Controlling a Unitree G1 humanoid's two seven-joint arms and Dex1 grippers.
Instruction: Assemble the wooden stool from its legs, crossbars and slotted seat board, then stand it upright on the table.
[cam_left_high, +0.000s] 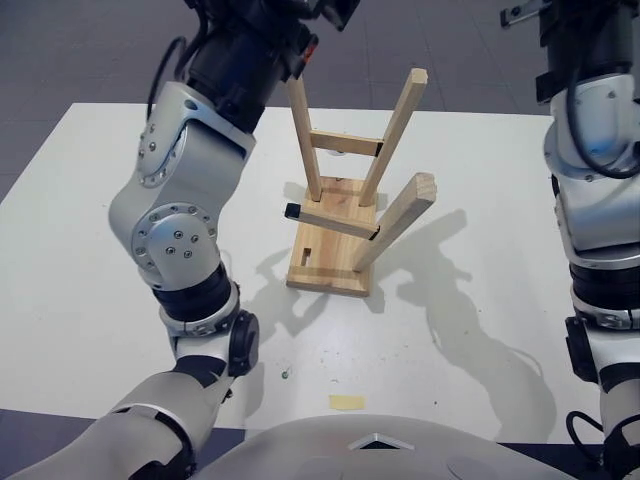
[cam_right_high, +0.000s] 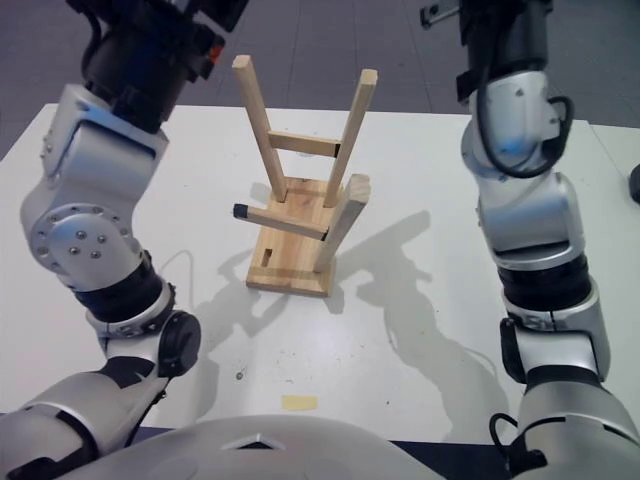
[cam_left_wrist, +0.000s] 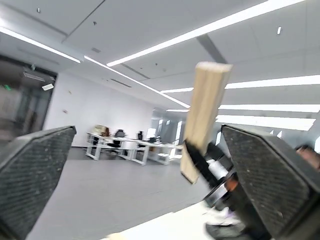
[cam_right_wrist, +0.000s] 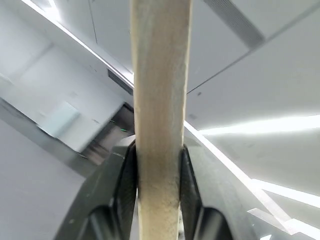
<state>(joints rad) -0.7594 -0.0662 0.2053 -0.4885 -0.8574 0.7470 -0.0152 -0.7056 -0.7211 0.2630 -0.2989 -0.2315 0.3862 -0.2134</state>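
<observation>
The pale wooden slotted seat board is laid flat at mid-frame on the white table. Three light wooden legs are set upward in it, and the black-capped crossbar is left pointing frame-left over an unfilled slot. The fourth pale wooden leg is clamped lengthwise in the right gripper, judged high beyond the upper right. The left gripper, judged nearer that slot, is spread wide with nothing held.

The seat board lies mid-counter, three legs standing on it; a fourth leg sits in my right end effector.
</observation>
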